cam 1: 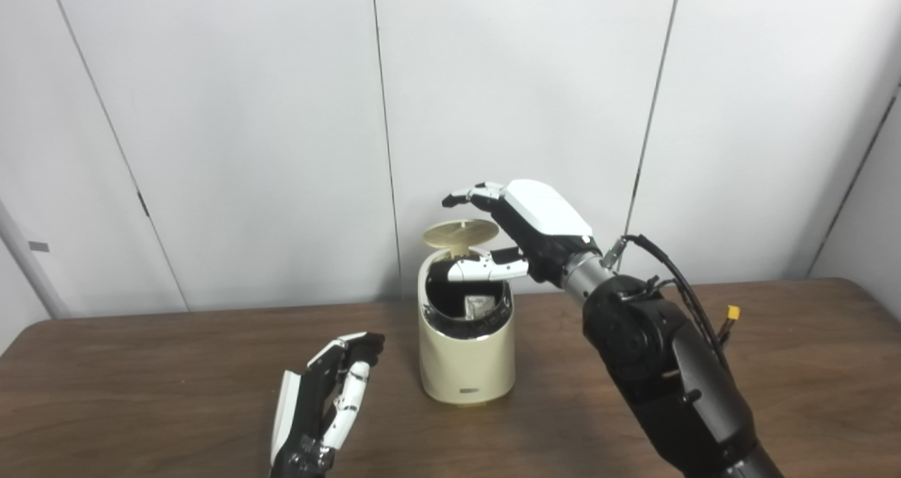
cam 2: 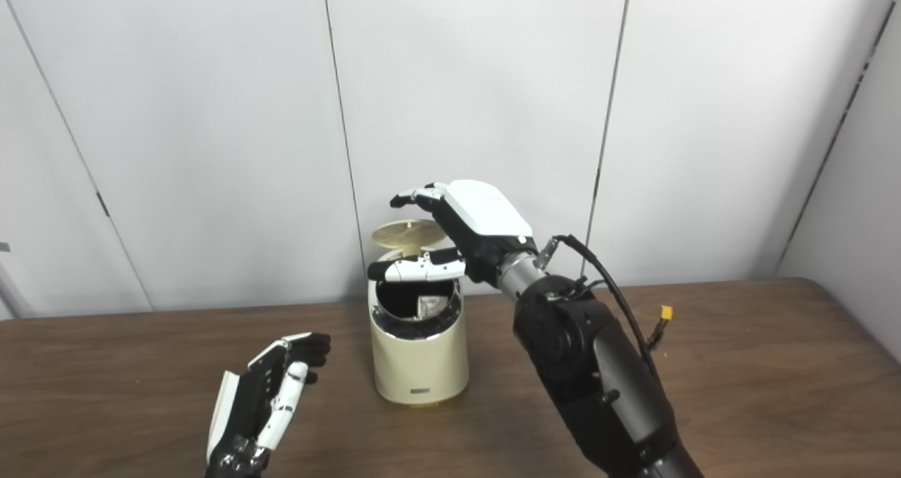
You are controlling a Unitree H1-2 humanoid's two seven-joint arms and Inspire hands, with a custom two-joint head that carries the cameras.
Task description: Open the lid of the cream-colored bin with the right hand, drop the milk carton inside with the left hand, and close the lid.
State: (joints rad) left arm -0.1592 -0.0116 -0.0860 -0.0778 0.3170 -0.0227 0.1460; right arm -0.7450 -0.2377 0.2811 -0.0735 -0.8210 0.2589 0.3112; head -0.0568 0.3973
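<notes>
The cream-colored bin (cam 1: 466,355) stands on the brown table (cam 1: 141,365), near its middle. Its round lid (cam 1: 461,232) is tipped up at the back, so the mouth is uncovered. The milk carton (cam 1: 479,305) lies inside the bin, its top showing just below the rim; it also shows in the right eye view (cam 2: 428,303). My right hand (cam 1: 524,228) hovers over the bin with its fingers apart above the raised lid and its thumb across the mouth. My left hand (cam 1: 329,397) is half-closed and holds nothing, low over the table to the left of the bin.
A white panelled wall (cam 1: 281,112) runs close behind the table's far edge. A black cable with a yellow plug (cam 1: 733,313) hangs off my right forearm (cam 1: 669,372), which crosses the table to the right of the bin.
</notes>
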